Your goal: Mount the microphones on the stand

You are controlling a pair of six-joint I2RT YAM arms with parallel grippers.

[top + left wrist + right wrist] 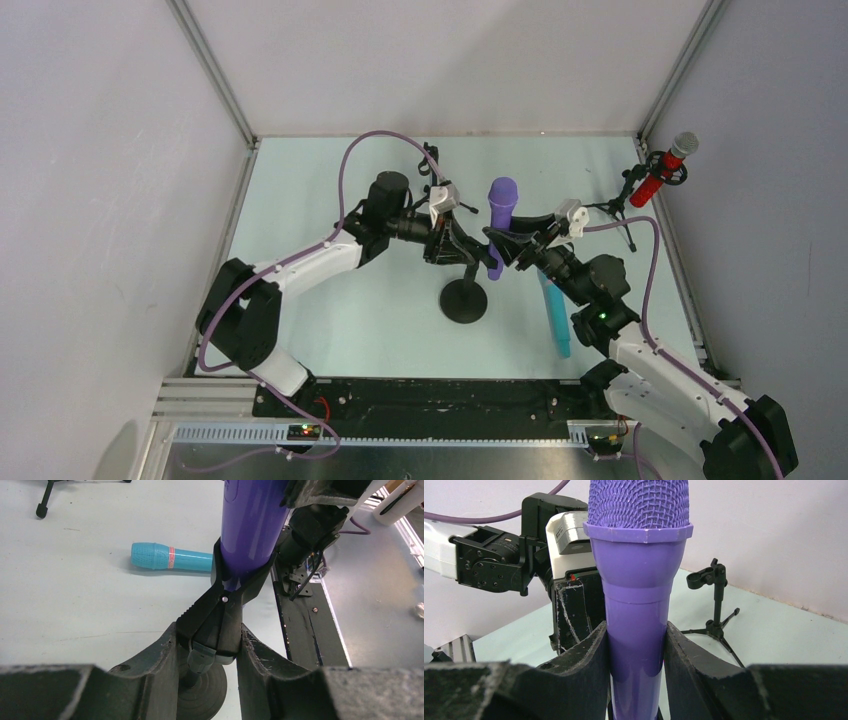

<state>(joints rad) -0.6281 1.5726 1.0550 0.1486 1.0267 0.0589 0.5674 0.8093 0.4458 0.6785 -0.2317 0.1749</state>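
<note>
The purple microphone (501,210) stands upright over the middle of the table, and my right gripper (514,246) is shut on its body (638,595). Its lower end sits between the jaws of the black clip (220,612) of the round-based stand (464,300). My left gripper (207,640) is shut on that clip's handles. The teal microphone (555,318) lies flat on the table by my right arm, also in the left wrist view (170,557). The red microphone (664,170) sits in a tripod stand (625,200) at the back right.
A small black tripod stand (716,605) with a bare clip stands at the back of the table (330,300), seen too from above (431,160). Walls and aluminium posts close the table in on three sides. Purple cables loop over both arms.
</note>
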